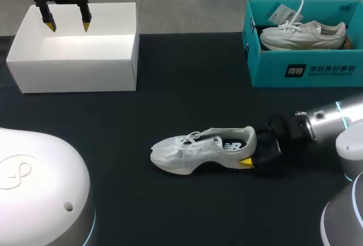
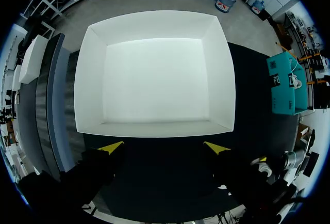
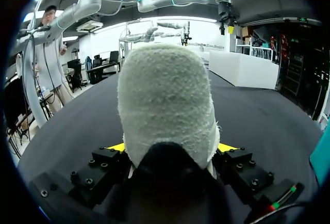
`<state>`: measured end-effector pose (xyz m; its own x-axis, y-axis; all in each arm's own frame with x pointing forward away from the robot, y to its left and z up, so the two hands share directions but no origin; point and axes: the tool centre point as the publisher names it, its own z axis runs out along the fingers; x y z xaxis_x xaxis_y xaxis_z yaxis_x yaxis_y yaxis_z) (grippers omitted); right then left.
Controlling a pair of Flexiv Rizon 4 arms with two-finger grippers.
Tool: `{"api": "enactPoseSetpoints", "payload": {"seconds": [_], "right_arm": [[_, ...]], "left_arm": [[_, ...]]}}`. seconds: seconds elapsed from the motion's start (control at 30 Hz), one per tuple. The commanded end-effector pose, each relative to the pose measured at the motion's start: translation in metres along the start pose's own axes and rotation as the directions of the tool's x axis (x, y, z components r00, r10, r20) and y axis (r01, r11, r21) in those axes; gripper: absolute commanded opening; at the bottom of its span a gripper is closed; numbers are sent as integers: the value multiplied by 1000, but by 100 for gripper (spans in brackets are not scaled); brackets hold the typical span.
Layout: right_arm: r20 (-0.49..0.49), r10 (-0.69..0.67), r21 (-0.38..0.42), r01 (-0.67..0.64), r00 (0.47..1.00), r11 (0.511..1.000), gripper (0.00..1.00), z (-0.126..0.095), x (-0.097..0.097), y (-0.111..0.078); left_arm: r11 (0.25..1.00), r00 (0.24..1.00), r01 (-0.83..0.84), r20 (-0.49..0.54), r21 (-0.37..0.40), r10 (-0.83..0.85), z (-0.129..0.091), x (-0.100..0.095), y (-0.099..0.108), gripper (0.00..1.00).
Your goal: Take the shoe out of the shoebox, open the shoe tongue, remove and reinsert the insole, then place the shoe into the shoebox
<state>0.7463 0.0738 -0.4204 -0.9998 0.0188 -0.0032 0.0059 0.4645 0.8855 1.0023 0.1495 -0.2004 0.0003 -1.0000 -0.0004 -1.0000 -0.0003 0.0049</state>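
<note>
A white sneaker [image 1: 198, 151] stands on its sole in the middle of the black table, toe pointing left. My right gripper [image 1: 250, 151] is at its heel, one yellow tip showing under the heel. In the right wrist view the fuzzy heel [image 3: 165, 105] fills the gap between the fingers, and both fingers press its sides; the right gripper [image 3: 172, 147] is shut on it. The open white shoebox [image 1: 74, 76] stands empty at the back left. My left gripper [image 1: 68, 26] hangs open above it, and in its own view the left gripper [image 2: 162, 146] sits over the box's near wall [image 2: 154, 129].
A teal shoebox [image 1: 306, 70] at the back right holds a second white sneaker [image 1: 303, 35] with a tag. The rounded white arm bases [image 1: 39, 189] fill the near corners. Bare black table lies between the sneaker and both boxes.
</note>
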Motion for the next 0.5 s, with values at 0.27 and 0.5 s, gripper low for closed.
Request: {"api": "enactPoseSetpoints", "payload": {"seconds": [0.27,0.5], "right_arm": [[45,10,12,-11,999,1000,0,-12,3,-7],[17,6,13,-6,1000,1000,0,-13,-3,-11]], "left_arm": [[1000,1000,0,0,1,0,0,0,1,100],[1000,1000,0,0,1,0,0,0,1,100]]}}
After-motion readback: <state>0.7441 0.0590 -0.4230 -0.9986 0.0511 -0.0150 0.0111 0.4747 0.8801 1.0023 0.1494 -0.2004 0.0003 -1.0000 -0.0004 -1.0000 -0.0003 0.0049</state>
